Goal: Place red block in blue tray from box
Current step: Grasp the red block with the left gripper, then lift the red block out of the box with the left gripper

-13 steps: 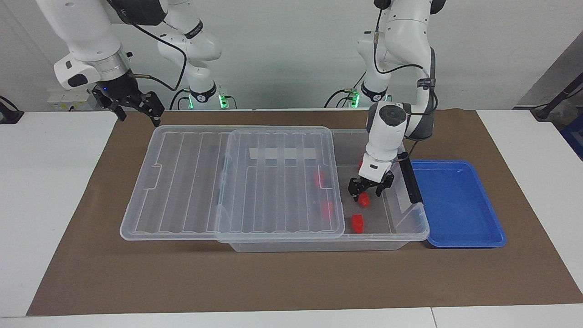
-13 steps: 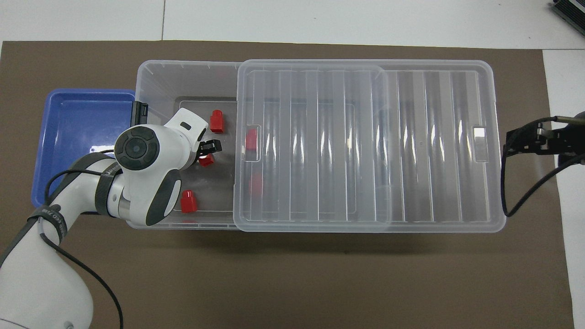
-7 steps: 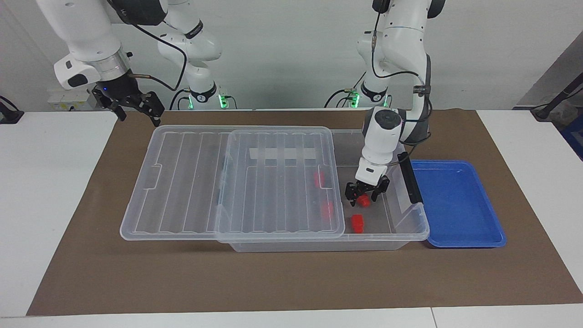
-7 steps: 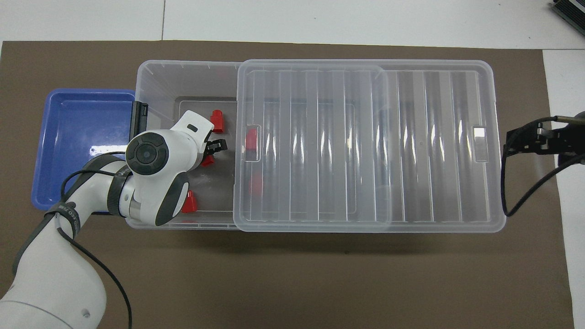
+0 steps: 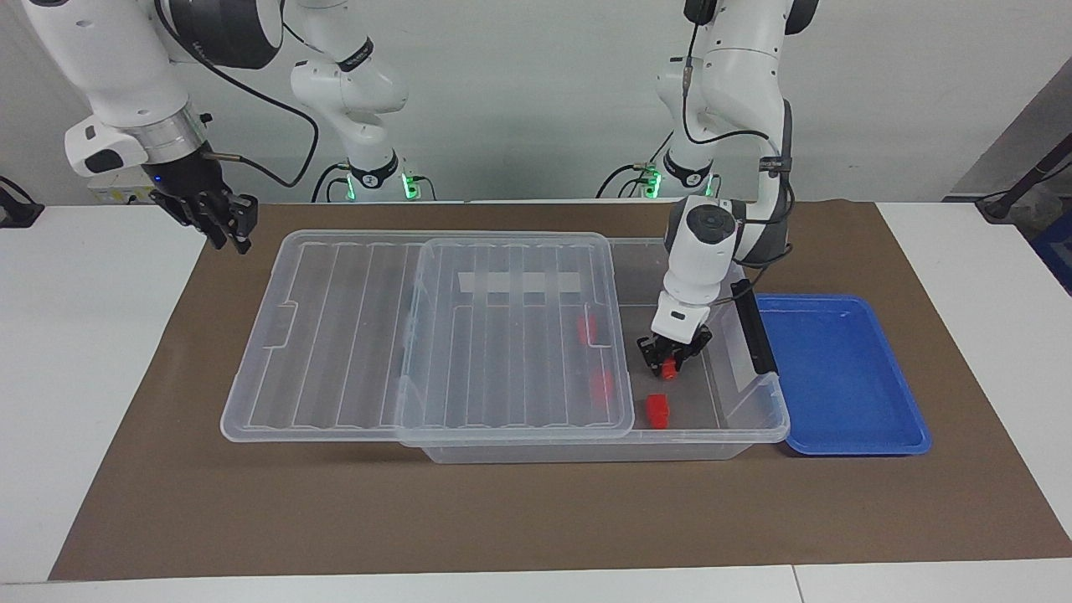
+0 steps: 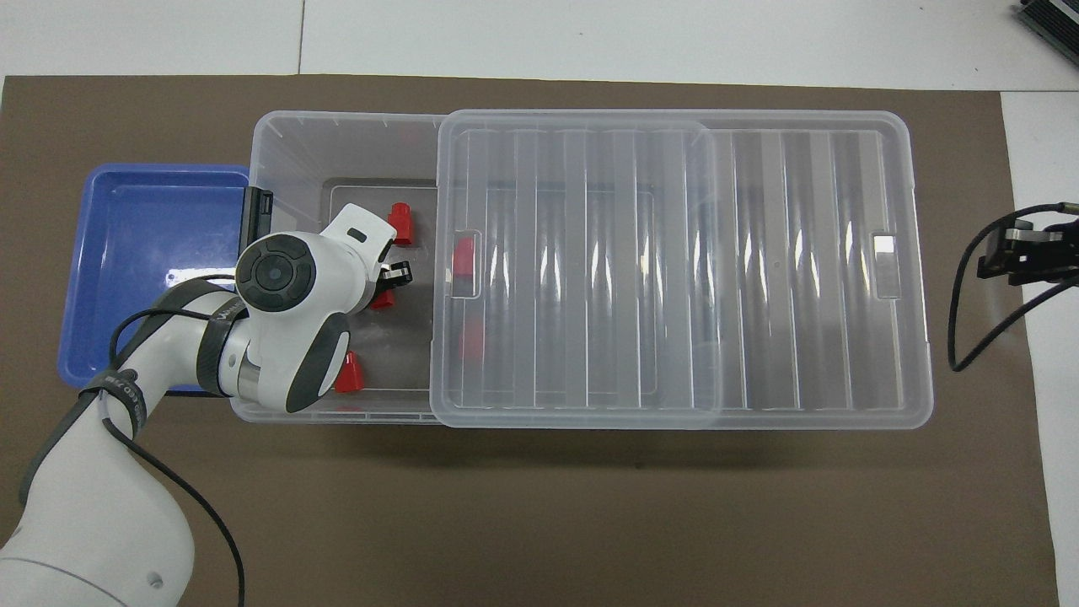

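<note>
The clear box (image 5: 586, 452) lies on the brown mat, its ribbed lid (image 5: 419, 335) slid toward the right arm's end. My left gripper (image 5: 670, 362) is down in the uncovered end, closing on a red block (image 5: 667, 369) low over the box floor; both show in the overhead view, gripper (image 6: 389, 285) and block (image 6: 383, 300). Two more red blocks (image 6: 399, 224) (image 6: 348, 373) lie uncovered in the box, and two (image 6: 464, 255) (image 6: 472, 337) lie under the lid. The blue tray (image 5: 837, 377) is bare, beside the box at the left arm's end. My right gripper (image 5: 230, 224) is open, in the air over the mat's edge.
A dark grey clip handle (image 5: 754, 327) stands on the box's end wall between the left gripper and the blue tray. The brown mat (image 5: 502, 519) covers the middle of the white table.
The left gripper's fingers have closed in on the red block. The right gripper has drawn away from the lid toward the right arm's end of the table.
</note>
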Controlling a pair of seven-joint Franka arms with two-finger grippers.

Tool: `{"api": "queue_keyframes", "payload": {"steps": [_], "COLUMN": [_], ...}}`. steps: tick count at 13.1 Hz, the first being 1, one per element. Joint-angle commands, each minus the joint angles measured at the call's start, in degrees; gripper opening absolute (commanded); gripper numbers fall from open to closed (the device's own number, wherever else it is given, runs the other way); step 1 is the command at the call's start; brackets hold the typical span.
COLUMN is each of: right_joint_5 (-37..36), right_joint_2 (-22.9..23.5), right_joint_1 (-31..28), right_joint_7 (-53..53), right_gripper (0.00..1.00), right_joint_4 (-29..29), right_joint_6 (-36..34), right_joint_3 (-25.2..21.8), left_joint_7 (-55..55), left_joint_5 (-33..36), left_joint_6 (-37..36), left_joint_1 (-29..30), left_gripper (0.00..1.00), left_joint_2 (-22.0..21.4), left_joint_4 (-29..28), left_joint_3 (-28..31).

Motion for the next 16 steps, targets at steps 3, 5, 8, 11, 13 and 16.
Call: {"api": "queue_keyframes", "payload": {"steps": [3,5,8,11,13,16], "right_joint_5": [0.05,0.05,0.05,0.05,0.05,0.05], "right_joint_2": [-3.26,-4.23,-3.88,-3.1,-2.48,-2.04], "right_joint_1": [-2.07,-2.16,-2.33,-3.56,-4.09,-3.57], "right_joint_7": [-1.4,-1.75,-2.54,-8.67,-8.61,-8.35], "right_gripper": [0.0,0.0,0.0,0.0,0.0,0.0], "right_joint_4": [-10.59,-14.19,-17.36,-20.27,-20.98,-21.85], "right_joint_6": [12.13,14.77,17.76,22.68,24.01,23.93], "right_joint_3": [0.0,0.0,0.0,-0.09,-0.09,0.09], "left_joint_7": [-3.37,-3.38,-3.38,-1.72,0.4,3.99], "left_joint_5": [-2.76,-4.8,-4.8,-4.72,-4.72,-4.8], "left_joint_6": [-7.69,-13.85,-15.1,-27.26,-39.65,-50.5], "left_joint_1": [-0.54,-0.54,-0.54,1.12,2.88,7.35], "left_gripper": [0.35,0.15,0.09,0.05,0.0,0.0], "left_joint_2": [-2.9,-3.7,-4.05,-7.82,-7.92,-8.09], "left_joint_4": [4.71,7.62,7.81,13.05,22.53,31.61], "left_joint_3": [0.32,0.41,0.41,1.37,1.38,1.12]}}
